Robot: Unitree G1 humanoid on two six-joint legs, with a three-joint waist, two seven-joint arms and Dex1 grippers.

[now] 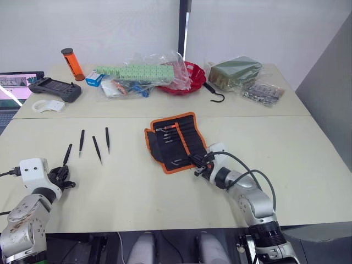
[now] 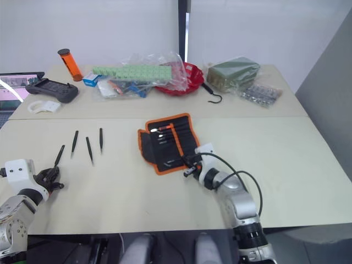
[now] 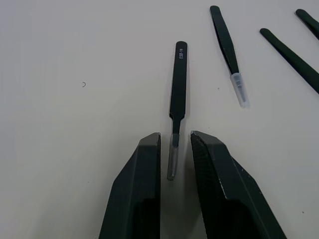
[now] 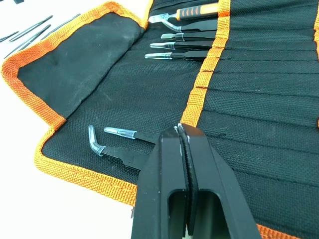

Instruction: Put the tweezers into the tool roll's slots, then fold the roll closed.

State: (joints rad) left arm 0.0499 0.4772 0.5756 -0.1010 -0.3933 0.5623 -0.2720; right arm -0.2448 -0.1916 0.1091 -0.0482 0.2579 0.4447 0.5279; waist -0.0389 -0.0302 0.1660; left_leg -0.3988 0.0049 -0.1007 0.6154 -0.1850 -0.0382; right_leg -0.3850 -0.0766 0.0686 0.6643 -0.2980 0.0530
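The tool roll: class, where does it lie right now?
The tool roll lies open at the table's centre, four loose tweezers on its left, the right gripper at its near right corner.

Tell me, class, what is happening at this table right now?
A two-armed robot is loading tweezers into an open tool roll. Four tweezers lie loose on the table. The left end effector is open, its fingers on either side of the tip of the nearest one. The right end effector is shut, at the roll's near edge, where several tools already sit in the slots.
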